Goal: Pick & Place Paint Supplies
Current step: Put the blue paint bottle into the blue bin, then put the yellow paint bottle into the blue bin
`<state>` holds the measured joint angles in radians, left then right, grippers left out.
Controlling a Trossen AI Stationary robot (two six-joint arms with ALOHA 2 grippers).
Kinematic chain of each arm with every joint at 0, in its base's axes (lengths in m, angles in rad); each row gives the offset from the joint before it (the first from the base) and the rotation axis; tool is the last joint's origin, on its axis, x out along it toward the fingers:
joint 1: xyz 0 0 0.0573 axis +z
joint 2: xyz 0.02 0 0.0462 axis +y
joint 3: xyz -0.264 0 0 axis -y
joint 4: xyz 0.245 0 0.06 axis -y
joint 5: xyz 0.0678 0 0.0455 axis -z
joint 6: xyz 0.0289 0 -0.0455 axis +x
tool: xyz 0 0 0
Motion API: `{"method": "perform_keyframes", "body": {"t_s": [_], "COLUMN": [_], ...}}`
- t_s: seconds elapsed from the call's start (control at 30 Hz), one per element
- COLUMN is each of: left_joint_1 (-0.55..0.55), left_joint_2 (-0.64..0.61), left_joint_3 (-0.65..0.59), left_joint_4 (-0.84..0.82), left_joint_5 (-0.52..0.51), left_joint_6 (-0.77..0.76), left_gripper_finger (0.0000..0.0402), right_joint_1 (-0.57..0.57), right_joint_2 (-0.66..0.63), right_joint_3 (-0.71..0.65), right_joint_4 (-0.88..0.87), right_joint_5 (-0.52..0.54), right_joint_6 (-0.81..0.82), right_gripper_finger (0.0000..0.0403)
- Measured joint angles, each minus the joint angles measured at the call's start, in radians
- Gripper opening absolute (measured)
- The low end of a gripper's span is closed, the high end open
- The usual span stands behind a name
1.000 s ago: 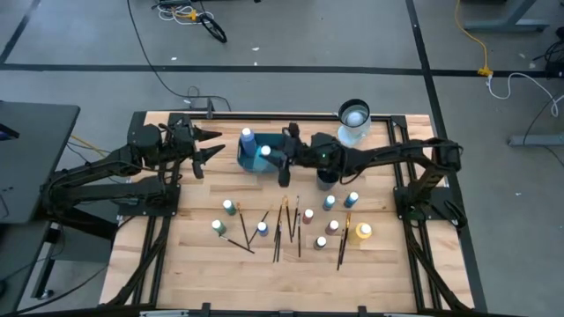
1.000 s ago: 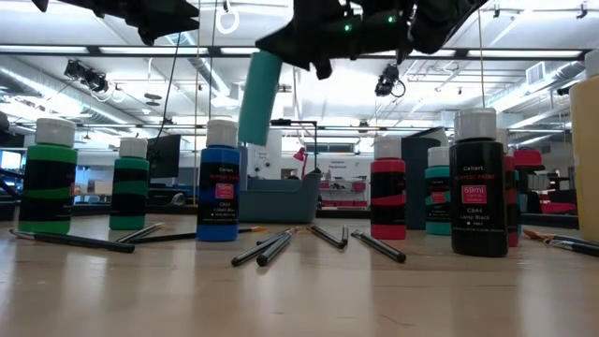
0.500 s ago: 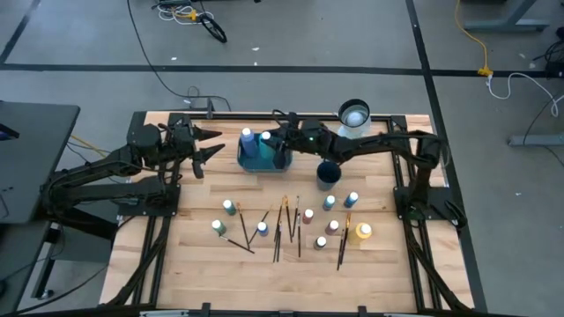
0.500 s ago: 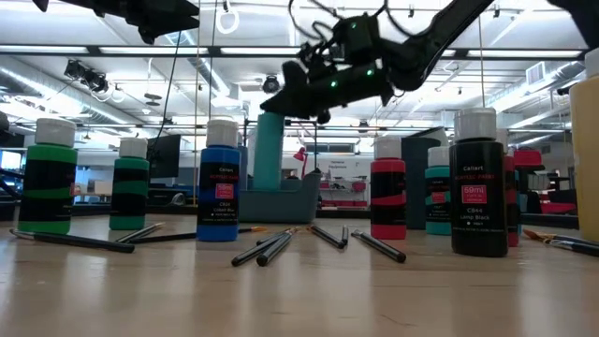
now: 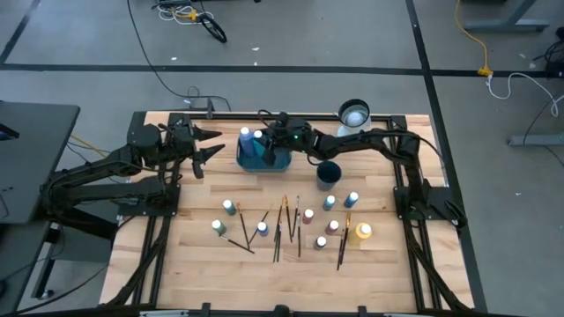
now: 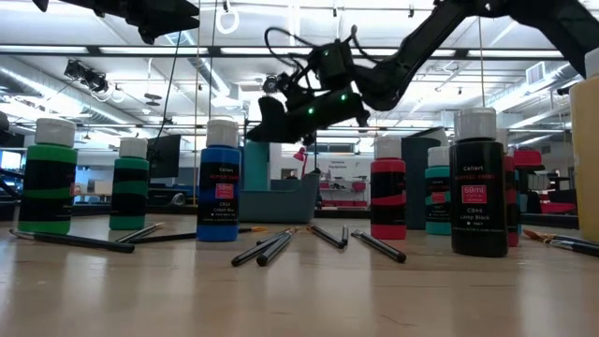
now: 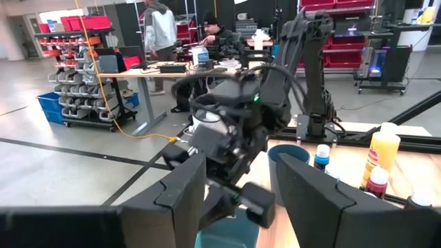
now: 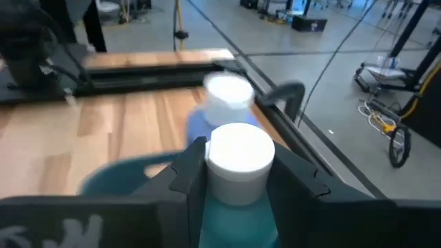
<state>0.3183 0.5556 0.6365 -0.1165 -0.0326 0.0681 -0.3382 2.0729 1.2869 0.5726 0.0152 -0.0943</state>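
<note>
A teal tray [image 5: 275,162] sits at the table's far middle. In it stands a blue bottle with a white cap [image 5: 246,134] [image 8: 228,90]. Beside that bottle, over the tray, my right gripper [image 5: 263,141] [image 8: 240,162] is shut on a teal bottle with a white cap [image 8: 239,147]. Several more paint bottles [image 5: 329,202] and thin dark brushes [image 5: 282,224] are on the near half of the table. My left gripper [image 5: 209,146] [image 7: 238,165] stays open above the table, left of the tray, holding nothing. My right gripper pinches the teal bottle between its two fingers [image 8: 192,165], on opposite sides of the body just under the white cap [image 8: 238,186]. The fingers reach in nearly level from the table's right. The bottle stands upright over the tray; the gripper hides its base.
A dark blue cup [image 5: 328,173] stands just right of the tray, under my right arm. A clear jar [image 5: 353,116] is at the far edge. In the low view, green [image 6: 49,178], blue [image 6: 219,183], red [image 6: 387,197] and black [image 6: 477,187] bottles stand in front.
My right gripper has gone down and toward the table's far left corner with the teal bottle. The bottle hung tilted above the tray's near side and has come upright, low in the tray beside the blue bottle.
</note>
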Motion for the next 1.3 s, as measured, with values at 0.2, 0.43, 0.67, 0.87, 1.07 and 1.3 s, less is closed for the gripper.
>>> {"method": "perform_keyframes", "body": {"t_s": [0.2, 0.43, 0.67, 0.87, 1.07, 1.3], "left_joint_1": [0.000, 0.000, 0.000, 0.000, 0.000, 0.000], "left_joint_2": [0.000, 0.000, 0.000, 0.000, 0.000, 0.000], "left_joint_3": [0.000, 0.000, 0.000, 0.000, 0.000, 0.000], "left_joint_4": [-0.003, -0.006, -0.006, -0.007, -0.009, -0.009], "left_joint_5": [0.000, 0.000, 0.000, 0.000, 0.000, 0.000], "left_joint_6": [0.000, 0.000, 0.000, 0.000, 0.000, -0.004], "left_gripper_finger": [0.0187, 0.0187, 0.0187, 0.0187, 0.0187, 0.0187], "right_joint_1": [-0.018, -0.026, -0.026, -0.015, 0.037, 0.152], "right_joint_2": [0.014, 0.015, 0.012, -0.058, -0.191, -0.379], "right_joint_3": [0.017, 0.017, 0.016, 0.016, 0.015, 0.015], "right_joint_4": [-0.007, -0.001, 0.029, -0.018, -0.184, -0.405], "right_joint_5": [0.000, -0.022, 0.013, 0.015, 0.001, 0.075], "right_joint_6": [0.008, 0.007, 0.003, 0.002, -0.057, -0.168], "right_gripper_finger": [0.0123, 0.0154, 0.0199, 0.0208, 0.0199, 0.0198]}}
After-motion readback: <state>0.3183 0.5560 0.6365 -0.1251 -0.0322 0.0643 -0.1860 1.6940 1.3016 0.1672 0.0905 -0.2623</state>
